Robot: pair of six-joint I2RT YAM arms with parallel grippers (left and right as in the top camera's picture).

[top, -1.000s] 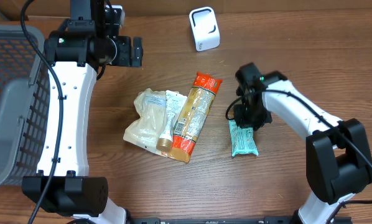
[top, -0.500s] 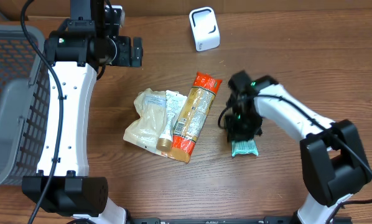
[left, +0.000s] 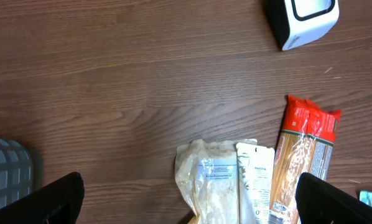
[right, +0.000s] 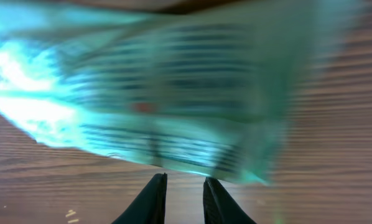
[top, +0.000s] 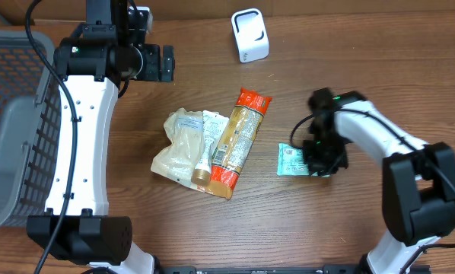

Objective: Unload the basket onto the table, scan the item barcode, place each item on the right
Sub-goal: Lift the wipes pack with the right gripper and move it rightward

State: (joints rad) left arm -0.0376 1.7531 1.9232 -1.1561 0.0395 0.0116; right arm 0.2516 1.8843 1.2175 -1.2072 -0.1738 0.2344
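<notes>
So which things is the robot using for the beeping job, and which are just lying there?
For the job:
- teal packet, under the right gripper
- white scanner

Just lying about:
- spaghetti pack
- white tube
- clear bag
- grey basket

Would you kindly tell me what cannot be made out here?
Right wrist: teal packet print is blurred, barcode unreadable.
Overhead: right gripper jaws hidden beneath its own wrist.
Overhead: pasta pack label too small to read.
Left wrist: pasta pack's lower end cut off by the frame edge.
</notes>
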